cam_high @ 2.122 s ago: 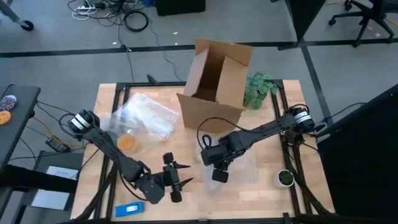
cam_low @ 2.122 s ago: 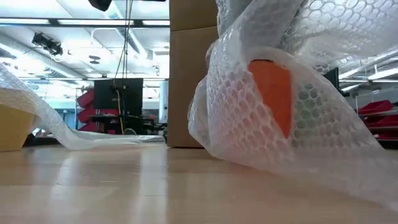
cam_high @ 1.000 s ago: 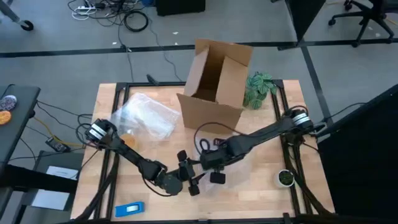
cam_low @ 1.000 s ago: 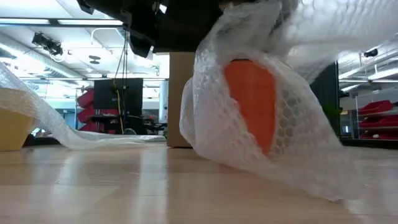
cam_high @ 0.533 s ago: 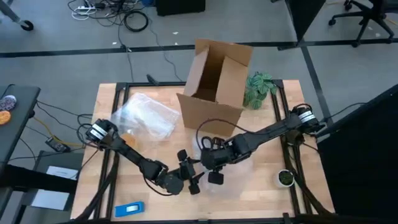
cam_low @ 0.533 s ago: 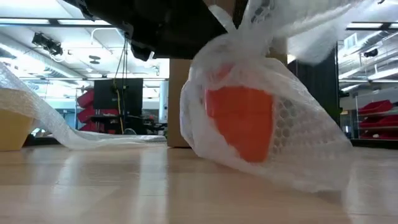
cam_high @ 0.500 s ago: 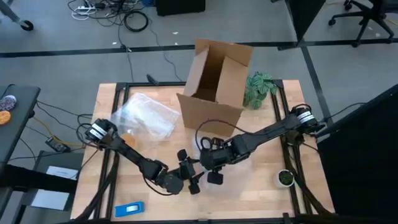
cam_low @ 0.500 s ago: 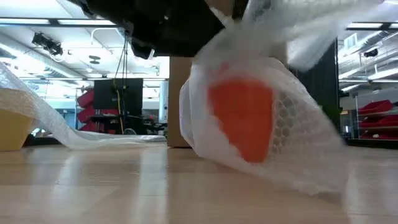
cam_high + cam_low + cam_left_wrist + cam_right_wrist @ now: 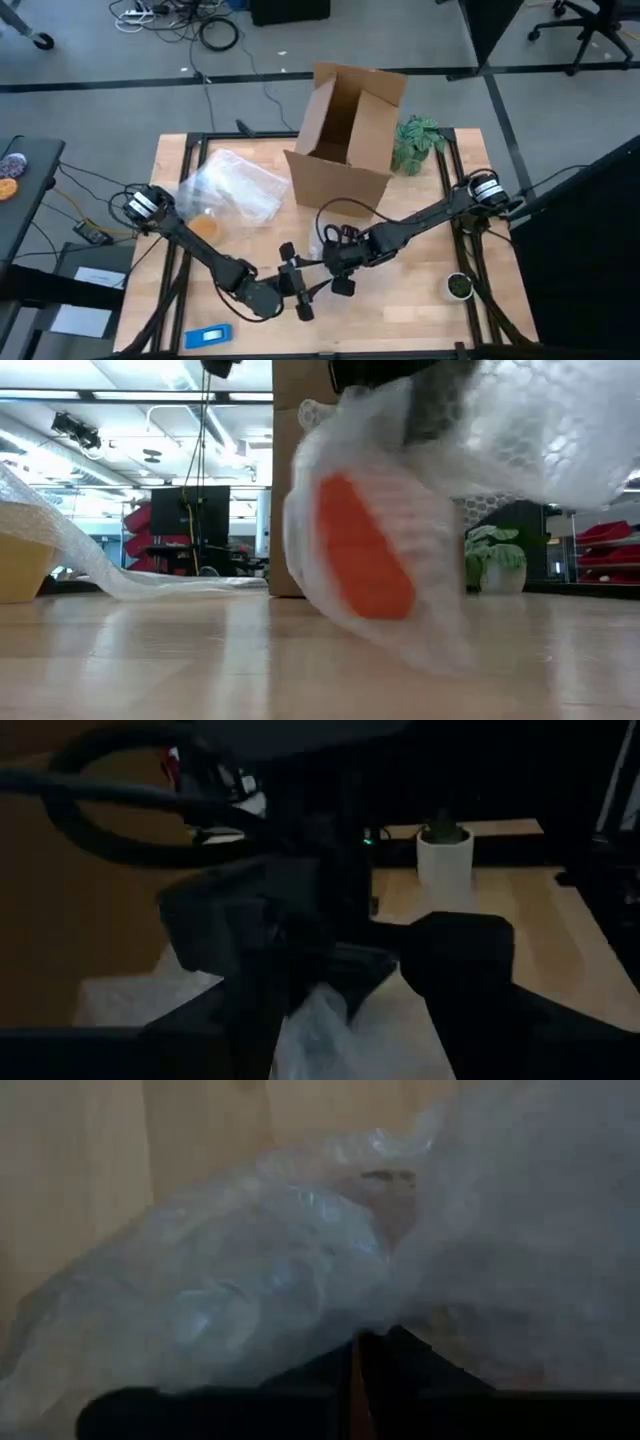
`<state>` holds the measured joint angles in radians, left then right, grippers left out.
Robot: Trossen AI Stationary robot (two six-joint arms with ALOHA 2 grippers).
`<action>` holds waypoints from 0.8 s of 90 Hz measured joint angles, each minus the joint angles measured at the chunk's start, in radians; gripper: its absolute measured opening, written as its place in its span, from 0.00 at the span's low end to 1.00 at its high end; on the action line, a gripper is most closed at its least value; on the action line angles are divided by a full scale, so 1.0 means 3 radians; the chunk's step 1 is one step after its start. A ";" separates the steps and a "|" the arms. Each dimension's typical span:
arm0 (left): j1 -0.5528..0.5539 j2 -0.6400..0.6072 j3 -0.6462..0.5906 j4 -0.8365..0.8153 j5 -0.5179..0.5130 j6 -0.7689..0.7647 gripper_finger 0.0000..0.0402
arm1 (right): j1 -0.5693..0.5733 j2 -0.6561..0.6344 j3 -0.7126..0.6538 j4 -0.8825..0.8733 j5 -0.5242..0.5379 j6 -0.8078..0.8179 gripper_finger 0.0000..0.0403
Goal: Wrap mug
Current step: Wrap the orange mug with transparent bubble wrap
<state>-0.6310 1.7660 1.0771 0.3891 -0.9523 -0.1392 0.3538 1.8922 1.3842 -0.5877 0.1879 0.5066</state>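
The orange mug sits inside a bunch of clear bubble wrap near the table's middle and is tilted. My right gripper stands over it, shut on the wrap. My left gripper is open just left of the bundle, its fingers pointing toward the table's right edge. Whether it touches the wrap I cannot tell. In the high view the arms hide the mug. My right gripper holds the bubble wrap bunched above the mug, pinched between its two fingers, which come from above. Several layers are gathered there. The mug hangs tilted inside the wrap, and the wrap's lower part trails on the table.
An open cardboard box stands at the far middle with a green plant to its right. More bubble wrap lies at the far left. A small white pot sits near right, a blue object near left.
My right gripper has drawn the wrap together over the mug and shifted slightly toward the table's left edge. The mug has tipped from upright to slanting inside the wrap. My left gripper has drawn back a little from the bundle, toward the near left.
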 joint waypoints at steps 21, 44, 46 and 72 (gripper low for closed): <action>0.0133 0.0160 0.0004 -0.0027 0.0033 -0.0111 0.52 | -0.0004 -0.0005 -0.0011 0.0124 0.0001 -0.0126 0.00; 0.0176 0.0254 -0.0013 -0.0299 0.0003 -0.0095 0.52 | 0.0078 -0.0110 -0.0014 0.0207 0.0043 -0.0231 0.00; 0.0182 0.0268 -0.0016 -0.0308 0.0019 -0.0104 0.52 | 0.0087 -0.0124 -0.0016 0.0184 0.0063 -0.0236 0.00; 0.0042 -0.0019 -0.0090 -0.0441 0.0076 -0.0176 0.52 | 0.0154 -0.0165 -0.0017 0.0170 0.0028 -0.0260 0.00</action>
<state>-0.6186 1.7604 1.0501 0.2568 -0.9295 -0.1920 0.3999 1.8427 1.3792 -0.5369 0.1964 0.4287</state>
